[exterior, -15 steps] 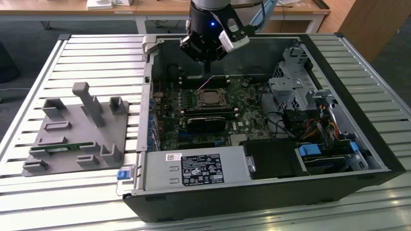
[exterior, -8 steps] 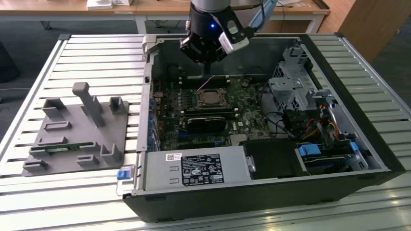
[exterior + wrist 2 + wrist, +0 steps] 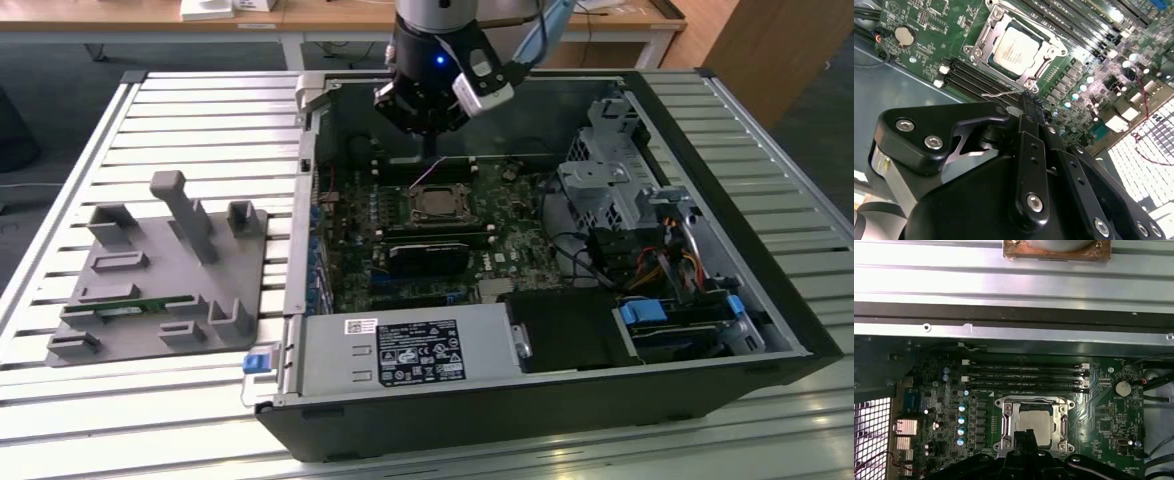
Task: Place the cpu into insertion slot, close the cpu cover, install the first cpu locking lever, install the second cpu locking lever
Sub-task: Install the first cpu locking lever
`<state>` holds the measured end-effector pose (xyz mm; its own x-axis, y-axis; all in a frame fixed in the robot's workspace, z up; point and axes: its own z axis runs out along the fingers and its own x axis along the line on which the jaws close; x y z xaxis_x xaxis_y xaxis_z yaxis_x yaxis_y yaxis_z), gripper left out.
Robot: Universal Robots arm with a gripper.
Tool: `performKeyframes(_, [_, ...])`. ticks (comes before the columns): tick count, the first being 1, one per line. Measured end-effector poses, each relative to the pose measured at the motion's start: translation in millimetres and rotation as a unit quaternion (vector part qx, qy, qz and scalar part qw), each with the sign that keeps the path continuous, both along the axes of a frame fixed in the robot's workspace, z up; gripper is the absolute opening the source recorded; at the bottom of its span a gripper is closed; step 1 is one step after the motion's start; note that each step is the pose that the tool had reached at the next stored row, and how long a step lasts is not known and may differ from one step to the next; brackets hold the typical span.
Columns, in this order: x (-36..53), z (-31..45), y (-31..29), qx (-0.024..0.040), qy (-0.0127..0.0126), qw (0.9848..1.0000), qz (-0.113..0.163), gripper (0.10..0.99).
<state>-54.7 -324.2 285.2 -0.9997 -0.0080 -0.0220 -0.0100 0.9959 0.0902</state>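
Second wrist view: chip [image 3: 1015, 47] lay on the board [image 3: 929, 12] w/ the cover [image 3: 982, 36] down around it. We judged it light, stiff, fragile; edges only. Gripper [image 3: 1027, 97] was pinched narrow, apparently empty, beside a thin lever [image 3: 999, 94].

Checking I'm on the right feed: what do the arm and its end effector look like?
The arm is silvery grey above a black wrist with a blue light, a white boxy module and pale blue cables. The end effector is matte black linkage bars with silver screw heads.
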Motion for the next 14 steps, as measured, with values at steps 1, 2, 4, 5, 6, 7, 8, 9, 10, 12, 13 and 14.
performKeyframes(1, [0.0,-1.8,0.5,-0.0001,0.0000,1.0000,0.000,0.106])
performKeyframes(2, [0.0,-3.5,0.8,-0.0001,0.0001,1.0000,0.000,0.106])
performKeyframes(4, [0.1,-7.3,1.0,0.0000,0.0000,1.0000,0.000,0.106])
performKeyframes(5, [-0.1,-9.1,1.1,0.0000,0.0000,1.0000,0.000,0.106])
performKeyframes(6, [-0.3,-10.9,1.2,0.0000,0.0000,1.0000,0.000,0.106])
performKeyframes(7, [-0.6,-12.7,1.5,0.0000,0.0000,1.0000,0.000,0.106])
performKeyframes(8, [-0.6,-14.5,2.0,0.0000,0.0000,1.0000,0.000,0.106])
performKeyframes(9, [-0.7,-16.0,2.7,-0.0001,0.0000,1.0000,0.000,0.106])
performKeyframes(10, [-0.7,-17.2,3.8,-0.0001,0.0001,1.0000,0.000,0.106])
performKeyframes(12, [-0.7,-18.7,6.2,0.0000,0.0000,1.0000,0.000,0.106])
performKeyframes(13, [-0.7,-19.1,7.5,0.0000,0.0000,1.0000,0.000,0.106])
performKeyframes(14, [-0.7,-19.5,8.9,-0.0001,0.0000,1.0000,0.000,0.106])
